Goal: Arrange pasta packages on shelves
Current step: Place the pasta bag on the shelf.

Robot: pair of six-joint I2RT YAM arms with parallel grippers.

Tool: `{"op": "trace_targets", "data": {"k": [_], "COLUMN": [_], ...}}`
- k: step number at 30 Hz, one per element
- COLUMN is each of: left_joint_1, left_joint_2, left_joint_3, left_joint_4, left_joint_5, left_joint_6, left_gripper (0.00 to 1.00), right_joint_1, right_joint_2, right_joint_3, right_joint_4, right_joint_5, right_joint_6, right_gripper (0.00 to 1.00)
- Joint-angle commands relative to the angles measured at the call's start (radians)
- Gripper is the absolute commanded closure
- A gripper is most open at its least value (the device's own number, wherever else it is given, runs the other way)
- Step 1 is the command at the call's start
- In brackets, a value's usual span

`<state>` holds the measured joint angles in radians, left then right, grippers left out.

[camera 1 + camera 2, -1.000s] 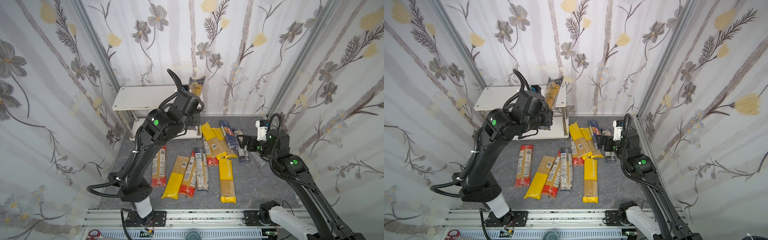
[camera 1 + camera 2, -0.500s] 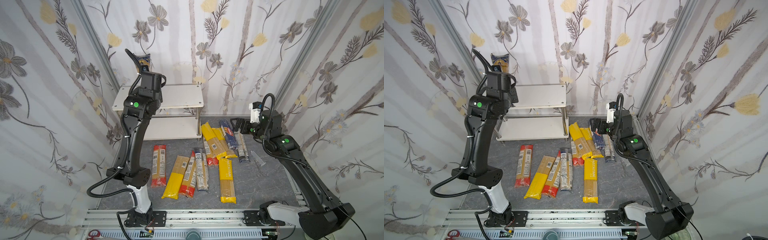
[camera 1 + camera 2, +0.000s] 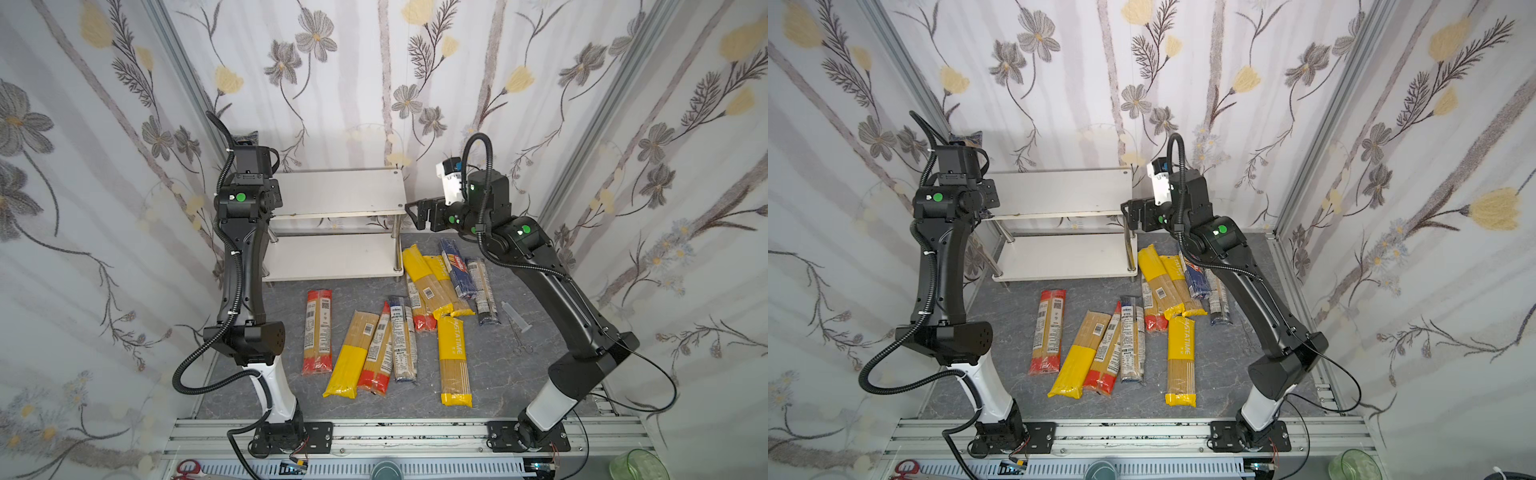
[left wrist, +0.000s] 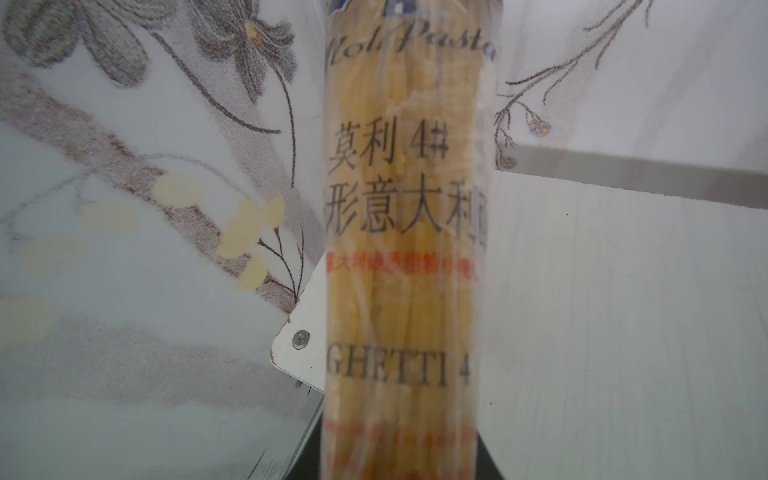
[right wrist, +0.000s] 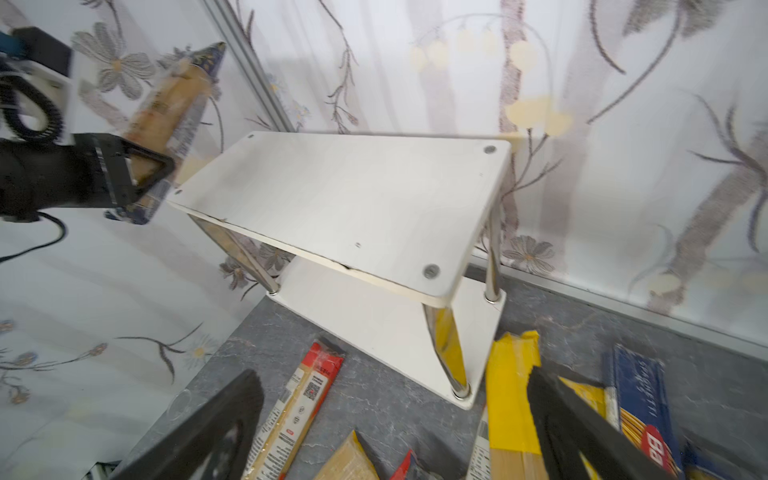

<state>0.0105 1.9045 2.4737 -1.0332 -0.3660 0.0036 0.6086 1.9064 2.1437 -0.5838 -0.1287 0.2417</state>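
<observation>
The left pincer [image 5: 139,174] is closed tight on a long clear-plastic spaghetti packet with dark blue ends [image 5: 174,112]. It grips the packet near its lower end, so most of the length leans up above the pincer. Just beside this pincer, toward the other arm, is one end of the two-tier rack of white boards on shiny metal posts [image 3: 340,195]; both boards are bare. The right pincer [image 3: 419,215] is spread wide and holds nothing. It sits just off the rack's far end, with the loose packets [image 3: 455,357] lying below it on the grey marbled bench [image 3: 498,374].

Held so low, the packet may pivot or slide in the jaws once it is tipped flat. Its bottom end is close to the top board's corner and could catch there and shove the light rack. The right pincer is near a post and could nudge it.

There is one rack, with two boards and four posts. I count eleven packets: one held and ten on the bench. Of those ten, four are yellow, three red-ended and three dark blue or clear, though overlap makes this less sure.
</observation>
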Motion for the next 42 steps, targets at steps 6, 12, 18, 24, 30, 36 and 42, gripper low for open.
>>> {"op": "trace_targets", "data": {"k": [6,12,18,24,30,36,42], "left_joint_1": [0.047,0.098,0.122,0.141,0.143,0.142,0.136], "left_joint_2": [0.010,0.007,-0.011,-0.006,-0.020,-0.057,-0.133], "left_joint_3": [-0.033,-0.068,-0.118,-0.119,-0.116,-0.093,-0.091], "left_joint_4": [0.147,0.147,0.145,0.146,0.148,0.151,0.156], "left_joint_5": [0.099,0.167,0.174,0.188,0.196,0.225,0.262], "left_joint_6": [0.054,0.083,0.113,0.123,0.117,0.097,0.061], "left_gripper": [0.95,0.83,0.78,0.66,0.47,0.26,0.12], "right_joint_1": [0.072,0.072,0.070,0.066,0.057,0.054,0.053], "right_joint_2": [0.174,0.186,0.183,0.178,0.167,0.155,0.133], "right_joint_3": [0.204,0.204,0.205,0.204,0.204,0.204,0.205], "right_joint_4": [-0.018,-0.017,-0.037,-0.057,-0.079,-0.101,-0.136], "right_joint_5": [-0.097,-0.081,-0.054,-0.043,-0.003,0.028,0.056], "right_joint_6": [0.023,0.033,0.036,0.040,0.039,0.034,0.019], "right_gripper": [0.00,0.00,0.00,0.00,0.00,0.00,0.00]}}
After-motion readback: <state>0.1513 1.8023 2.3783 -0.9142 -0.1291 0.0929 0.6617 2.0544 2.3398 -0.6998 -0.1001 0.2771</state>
